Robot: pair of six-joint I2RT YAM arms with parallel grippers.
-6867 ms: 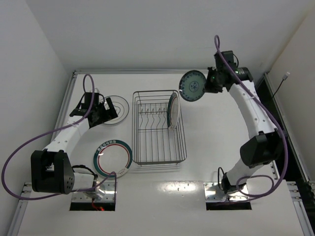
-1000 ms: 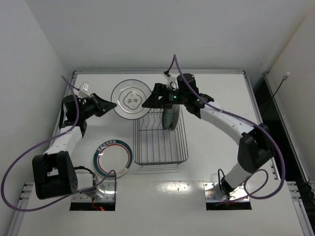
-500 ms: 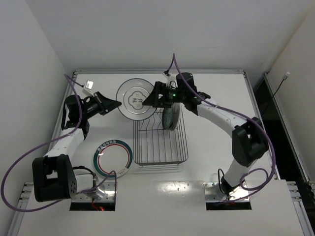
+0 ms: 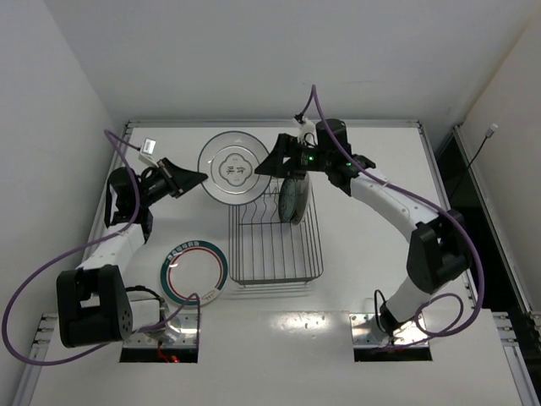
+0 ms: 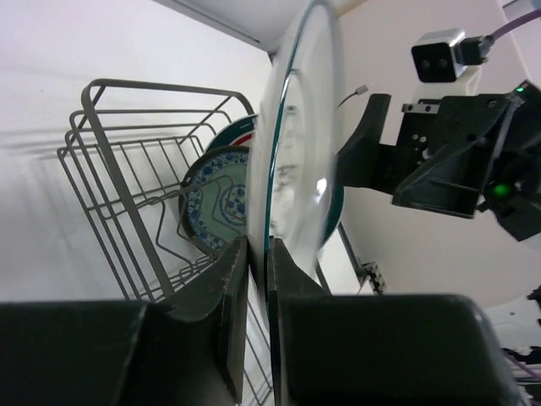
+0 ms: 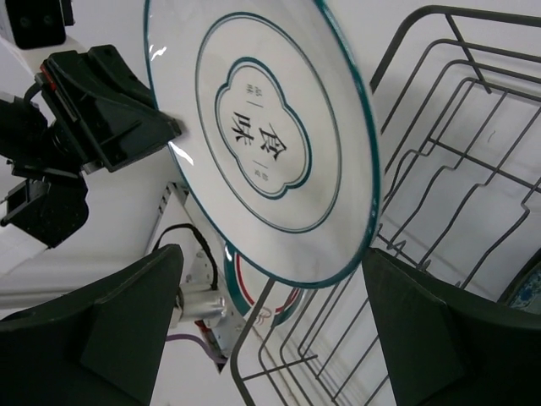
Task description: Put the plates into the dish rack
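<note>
My left gripper (image 4: 197, 178) is shut on the left rim of a white plate with dark rings (image 4: 235, 169), held up in the air over the back left corner of the dish rack (image 4: 275, 254). The left wrist view shows this plate (image 5: 297, 152) edge-on, pinched between the fingers (image 5: 232, 288). My right gripper (image 4: 265, 167) stands open at the plate's right edge. Its fingers (image 6: 127, 330) straddle the plate's lower rim (image 6: 338, 271) without touching it. A teal patterned plate (image 5: 221, 207) and a green-rimmed plate (image 5: 243, 129) stand upright in the rack.
Another plate with a green rim and red ring (image 4: 194, 271) lies flat on the table left of the rack, near the left arm's base. The table's raised edge (image 4: 270, 123) runs along the back, and white walls close in both sides.
The left gripper has carried the ringed plate a little to the right, toward the rack. The right gripper has moved left and opened beside the plate.
</note>
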